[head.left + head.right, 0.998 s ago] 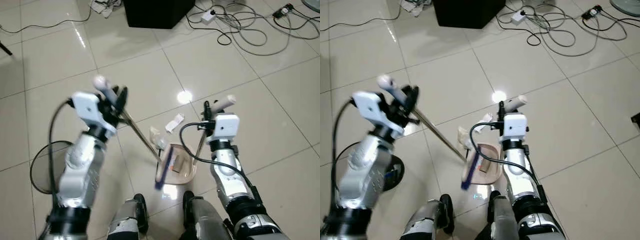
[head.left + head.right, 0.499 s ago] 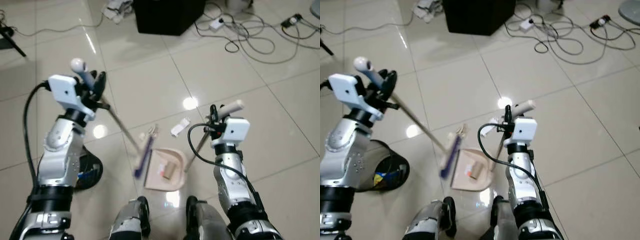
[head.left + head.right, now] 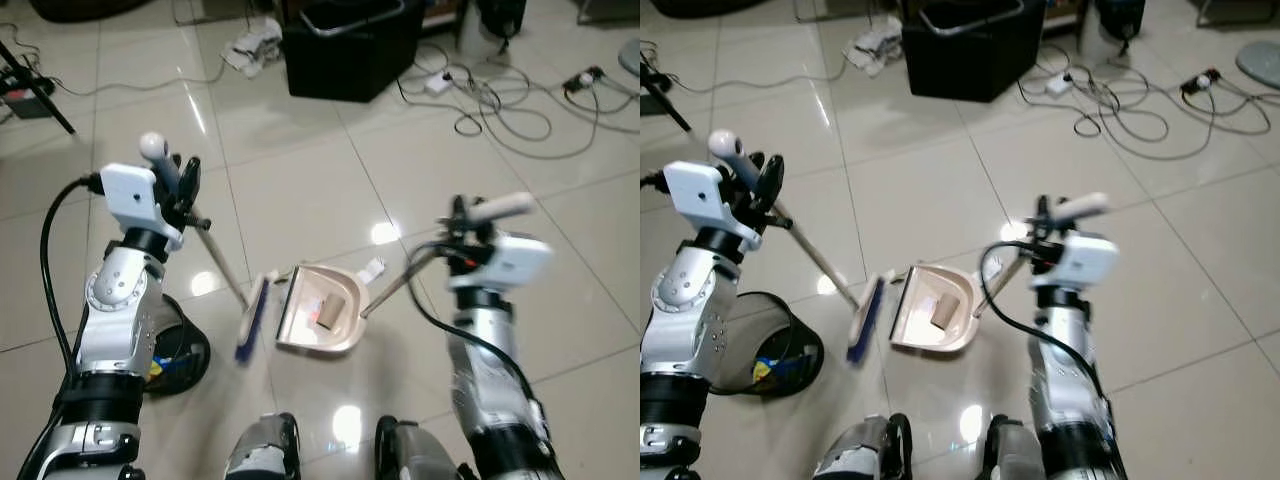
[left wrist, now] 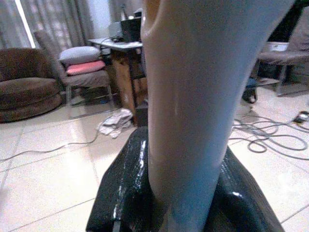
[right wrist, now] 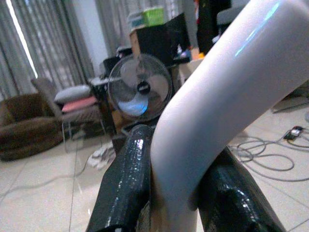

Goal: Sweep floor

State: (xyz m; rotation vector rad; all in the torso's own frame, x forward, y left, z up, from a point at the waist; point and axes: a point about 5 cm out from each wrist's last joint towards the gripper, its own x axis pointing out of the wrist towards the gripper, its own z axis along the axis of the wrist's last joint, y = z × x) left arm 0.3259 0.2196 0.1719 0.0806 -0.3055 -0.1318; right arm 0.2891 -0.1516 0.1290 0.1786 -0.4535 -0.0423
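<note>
Fingers of the left hand [image 3: 185,180] clamp the broom [image 3: 250,318] handle; the right hand [image 3: 462,222] grips the dustpan [image 3: 318,322] handle. Broom head sits just left of the dustpan. Tilting the loaded pan may spill its scraps; glossy tiles [image 3: 300,190] invite sliding. Beyond the dustpan, cables [image 3: 500,100] and a black bin [image 3: 350,50].

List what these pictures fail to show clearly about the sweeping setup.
- Left gripper: in the left wrist view the broom handle hides the inner part of both fingers.
- Right gripper: blurred in both eye views; the dustpan handle blocks the right wrist view.
- Broom head: blurred, bristles unreadable.
- Debris in the dustpan: too small to identify.
- Bin beside the left arm: partly hidden by that arm, contents unclear.
</note>
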